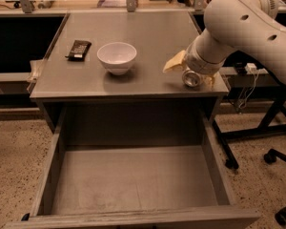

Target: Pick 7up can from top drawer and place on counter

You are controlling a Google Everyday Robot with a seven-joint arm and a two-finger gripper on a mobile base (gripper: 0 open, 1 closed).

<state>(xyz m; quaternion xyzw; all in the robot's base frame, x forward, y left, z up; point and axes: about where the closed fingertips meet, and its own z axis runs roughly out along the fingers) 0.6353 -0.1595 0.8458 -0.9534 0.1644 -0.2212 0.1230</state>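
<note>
The 7up can [192, 78], small and silvery, is at the front right corner of the grey counter [148, 37], its round end facing the camera. My gripper [188, 71] is right at the can, reaching in from the right on the big white arm, with its tan parts on both sides of the can. The top drawer [133, 180] is pulled fully open below the counter; its grey floor holds nothing.
A white bowl [117, 57] stands mid-counter and a dark flat packet [79, 49] lies to its left. Black desk legs [257, 132] and a chair caster [282, 217] are on the floor at the right. A cluttered desk runs along the back.
</note>
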